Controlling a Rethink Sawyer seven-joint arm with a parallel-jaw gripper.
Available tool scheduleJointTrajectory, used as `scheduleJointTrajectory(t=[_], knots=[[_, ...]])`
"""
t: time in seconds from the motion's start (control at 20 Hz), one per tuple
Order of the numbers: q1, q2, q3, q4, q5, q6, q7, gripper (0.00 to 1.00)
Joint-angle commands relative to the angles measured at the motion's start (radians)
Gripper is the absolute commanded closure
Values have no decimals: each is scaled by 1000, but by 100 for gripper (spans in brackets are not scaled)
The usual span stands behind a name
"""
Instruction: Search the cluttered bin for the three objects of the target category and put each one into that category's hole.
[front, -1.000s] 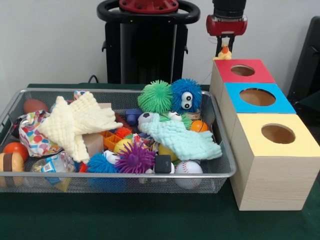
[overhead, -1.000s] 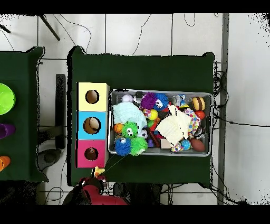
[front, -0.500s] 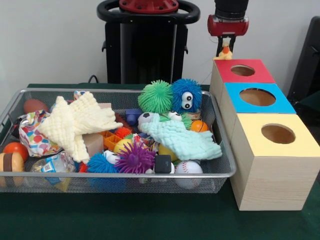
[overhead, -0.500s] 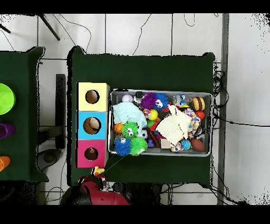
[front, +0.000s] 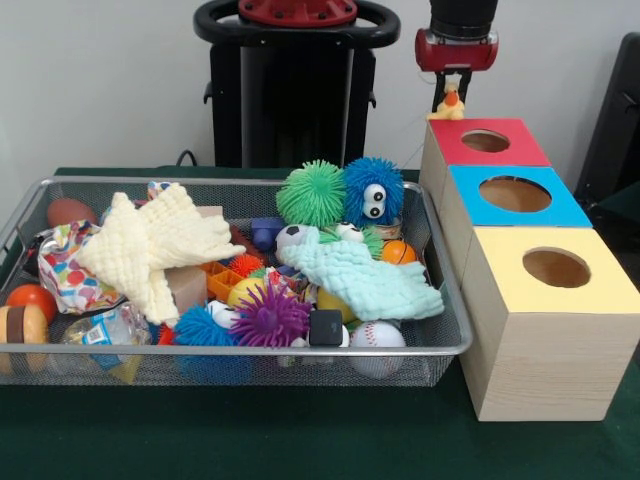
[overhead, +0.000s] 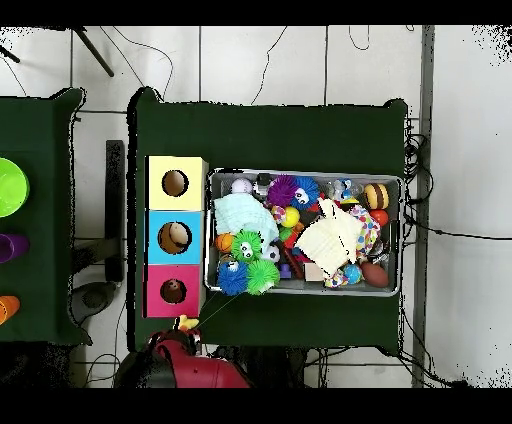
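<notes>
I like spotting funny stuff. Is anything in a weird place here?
Yes: a small yellow duck toy hangs at the gripper, behind the red box, past its hole. The other toys sit jumbled in the wire bin.

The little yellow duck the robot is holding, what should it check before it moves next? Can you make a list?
1. Duck held by the end effector: ok, it hangs there.
2. Duck directly over the red box's hole: not ok, it sits behind the box's far edge.
3. Red hole unblocked: ok from the front view.
4. Path from duck to hole clear: ok, nothing between.
5. Grip firm: cannot tell.
6. Wire bin out of the way: ok, it sits beside the boxes.
</notes>
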Motion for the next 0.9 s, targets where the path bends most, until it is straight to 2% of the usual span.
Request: scheduleJointTrajectory(t=[0.05,0.7,0.9], knots=[[10,-16,20,-183,52,103,190,100],[41,-36,-19,-236,44,224,200,100],[20,-18,5,-237,40,181,188,100]])
